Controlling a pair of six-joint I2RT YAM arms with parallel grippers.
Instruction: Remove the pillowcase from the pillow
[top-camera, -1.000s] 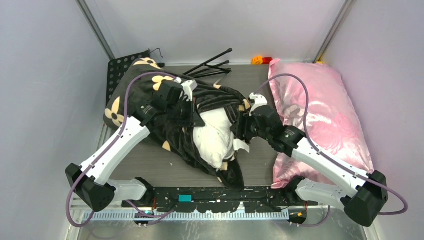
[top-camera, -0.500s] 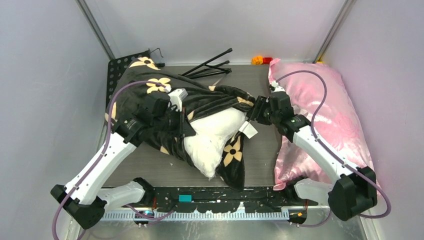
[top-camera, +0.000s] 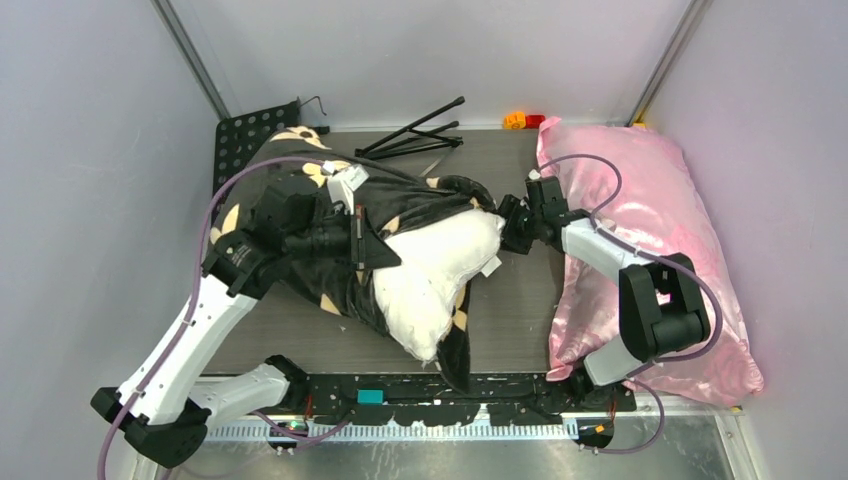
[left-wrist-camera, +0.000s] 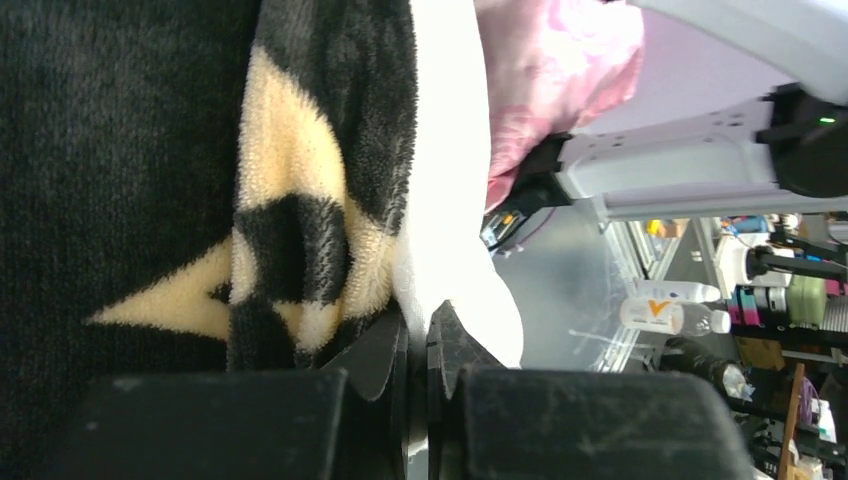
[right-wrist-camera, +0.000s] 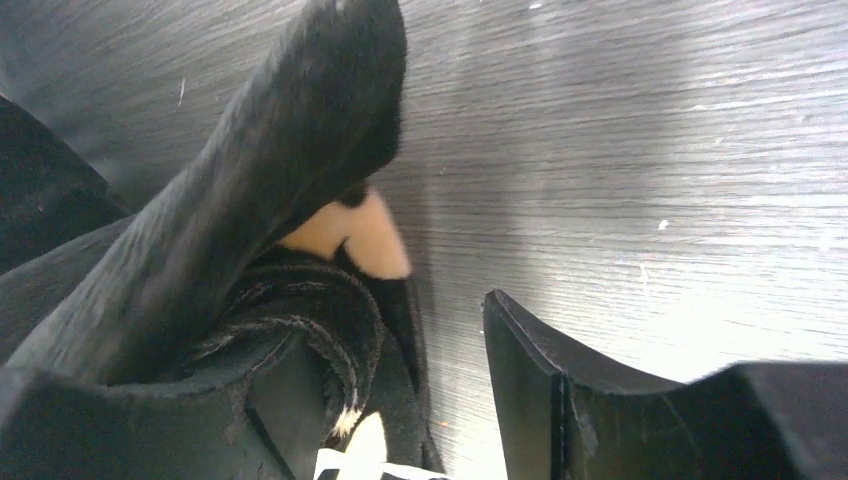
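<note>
Top external view: a grey wood-grain bench (top-camera: 520, 310) carries a shiny pink satin pillow (top-camera: 680, 200) along its right side. At centre-left lies the black plush pillowcase (top-camera: 425, 205), bunched toward the left with the white pillow (top-camera: 430, 270) protruding from its open end toward the near edge. The left pincer (left-wrist-camera: 418, 335) is clamped tight on the pillowcase's hem beside the bare pillow. The right pincer (top-camera: 508, 232) stands apart-jawed at the pillowcase's right corner, gripping nothing, black fabric draped over one finger. A small white tag (top-camera: 490, 265) juts from the pillow.
</note>
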